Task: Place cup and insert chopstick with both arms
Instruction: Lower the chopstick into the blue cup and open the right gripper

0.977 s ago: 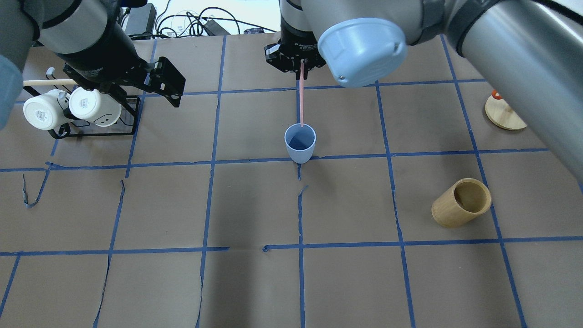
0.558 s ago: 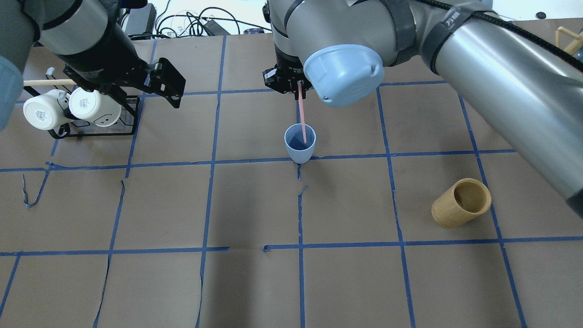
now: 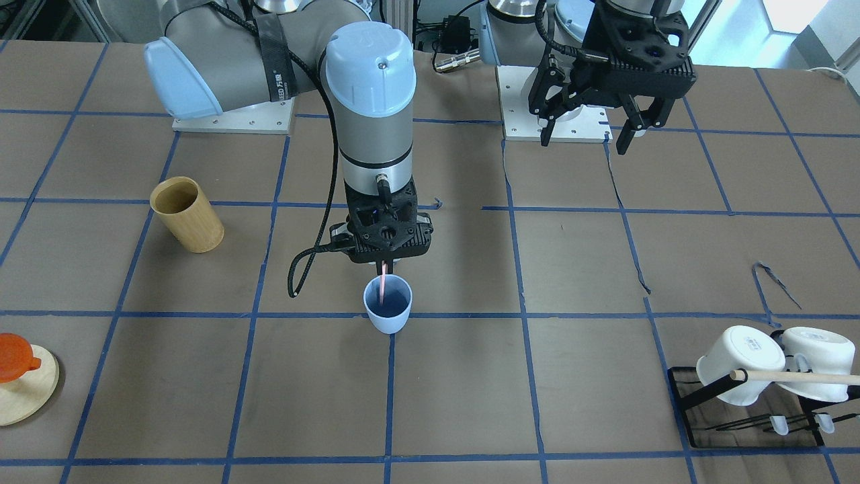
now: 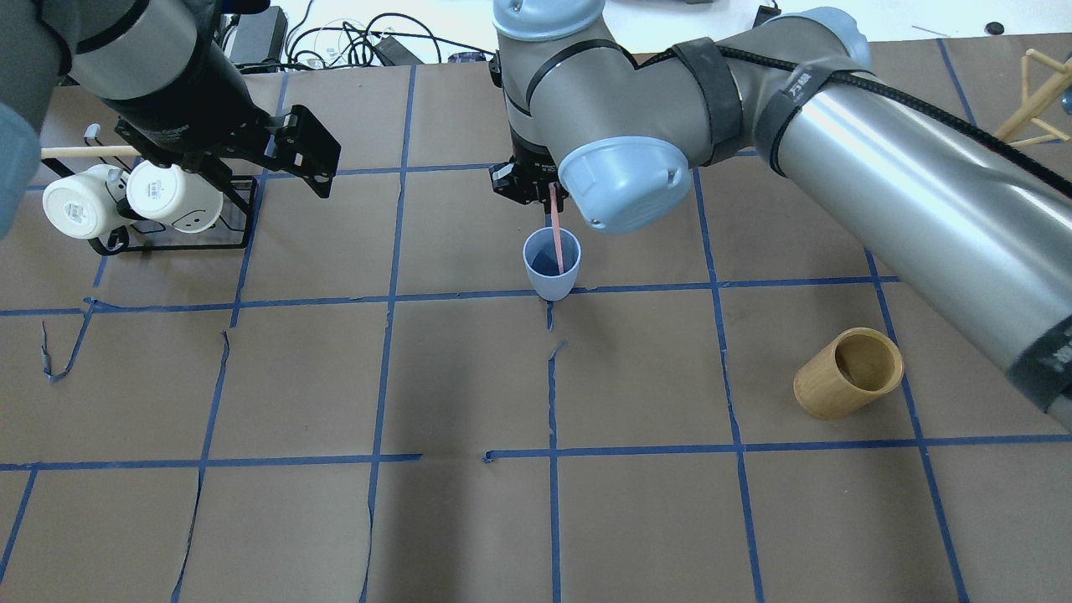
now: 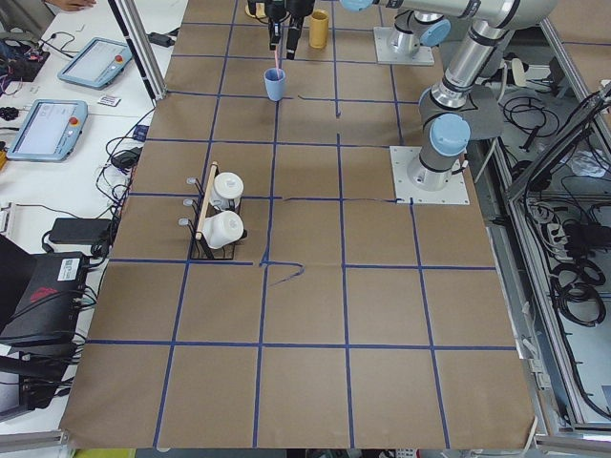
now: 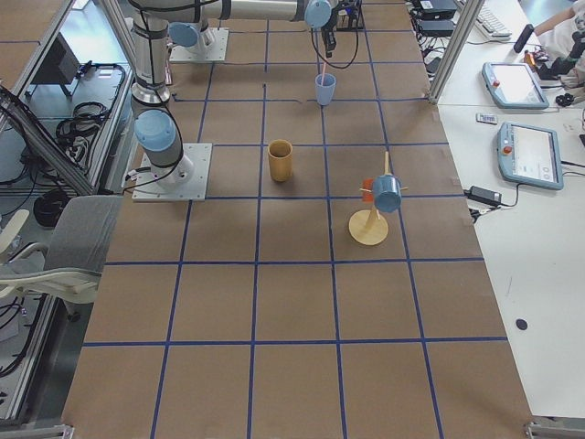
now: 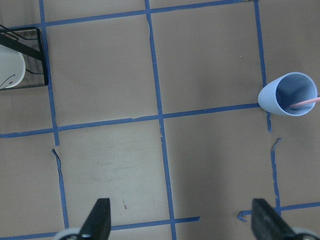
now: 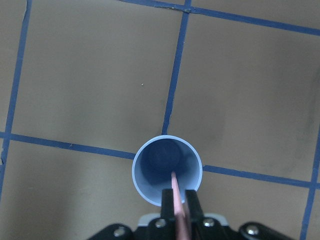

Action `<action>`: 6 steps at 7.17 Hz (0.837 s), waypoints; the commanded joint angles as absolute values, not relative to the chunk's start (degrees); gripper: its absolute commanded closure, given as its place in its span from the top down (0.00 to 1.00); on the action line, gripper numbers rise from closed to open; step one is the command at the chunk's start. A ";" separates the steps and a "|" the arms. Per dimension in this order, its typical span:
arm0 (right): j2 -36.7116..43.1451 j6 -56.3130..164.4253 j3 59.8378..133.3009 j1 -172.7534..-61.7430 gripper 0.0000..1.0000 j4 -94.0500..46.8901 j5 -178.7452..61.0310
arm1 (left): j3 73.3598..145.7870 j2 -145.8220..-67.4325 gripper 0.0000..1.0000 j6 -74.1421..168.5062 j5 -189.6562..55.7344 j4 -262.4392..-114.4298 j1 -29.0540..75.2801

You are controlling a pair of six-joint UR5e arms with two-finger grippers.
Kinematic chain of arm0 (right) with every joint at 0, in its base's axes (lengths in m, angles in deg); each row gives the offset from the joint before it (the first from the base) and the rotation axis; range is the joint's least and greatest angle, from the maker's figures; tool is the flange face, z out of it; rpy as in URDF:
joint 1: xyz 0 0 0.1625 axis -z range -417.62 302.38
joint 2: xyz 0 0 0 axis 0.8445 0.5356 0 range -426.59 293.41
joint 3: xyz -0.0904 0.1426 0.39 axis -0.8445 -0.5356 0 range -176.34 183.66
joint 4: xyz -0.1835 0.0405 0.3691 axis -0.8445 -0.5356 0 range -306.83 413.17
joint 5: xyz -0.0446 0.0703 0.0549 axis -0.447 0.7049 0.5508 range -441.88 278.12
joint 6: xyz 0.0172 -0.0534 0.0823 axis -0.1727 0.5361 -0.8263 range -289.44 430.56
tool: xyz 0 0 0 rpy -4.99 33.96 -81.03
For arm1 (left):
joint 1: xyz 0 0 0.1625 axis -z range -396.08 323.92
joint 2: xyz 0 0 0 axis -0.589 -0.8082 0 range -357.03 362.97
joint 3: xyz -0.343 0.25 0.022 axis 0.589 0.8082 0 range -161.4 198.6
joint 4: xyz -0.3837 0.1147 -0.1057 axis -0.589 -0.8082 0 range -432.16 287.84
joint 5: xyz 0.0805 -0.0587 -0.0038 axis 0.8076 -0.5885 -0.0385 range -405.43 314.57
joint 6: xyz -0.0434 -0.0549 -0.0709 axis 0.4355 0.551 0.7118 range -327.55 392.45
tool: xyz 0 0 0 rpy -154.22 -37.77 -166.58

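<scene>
down comes the right arm since a second ago: the right gripper point(image 4: 553, 194) now sits just above the cup point(image 4: 551, 283), where before it hung well higher and the chopstick point(image 4: 556, 236) only reached the far rim. the left arm has not shifted.

nearest the tool first. i see the right fingers clamped on the upper end of the chopstick; in the right wrist view the pink shaft runs straight out from between them into the cup's mouth. its long axis is close to vertical, leaning only a little, and its lower part is inside the blue wall. whether the tip touches the bottom i cannot tell.

the cup stands upright, mouth up, by a crossing of the blue tape point(image 4: 469, 294) near the middle of the table point(image 4: 469, 377), directly under the right gripper. so the relation that matters is plain: stick over cup, its axis nearly along the cup's own, nothing to correct sideways. i judge the next move to be a release. once let go, the stick should tip over to lean on the rim, and the cup looks light, so it could rock.

farther off, the left gripper point(image 3: 583, 138) hangs high, spread and empty, well apart from the cup. the right arm is nearer by far, and the one to finish this.
</scene>
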State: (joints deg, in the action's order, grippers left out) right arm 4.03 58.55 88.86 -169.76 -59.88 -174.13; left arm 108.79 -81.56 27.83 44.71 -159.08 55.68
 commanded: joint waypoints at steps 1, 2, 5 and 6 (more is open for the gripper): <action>3.72 57.99 88.92 -169.77 0.66 -61.09 -174.77 | 108.78 -81.50 1.00 27.79 44.92 -159.08 55.68; 3.98 57.90 88.57 -169.68 0.83 -61.09 -174.61 | 108.78 -81.58 1.00 27.79 44.92 -159.08 55.68; 5.12 58.69 78.75 -163.21 0.88 -48.43 -174.25 | 108.78 -81.58 1.00 27.79 44.84 -158.99 55.68; 7.74 59.13 78.29 -159.61 0.88 -39.82 -174.08 | 108.78 -81.24 1.00 27.79 44.84 -159.25 55.68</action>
State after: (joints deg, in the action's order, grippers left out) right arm 5.53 58.70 80.11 -163.64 -49.13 -174.19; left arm 108.78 -81.49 27.79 44.86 -159.08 55.68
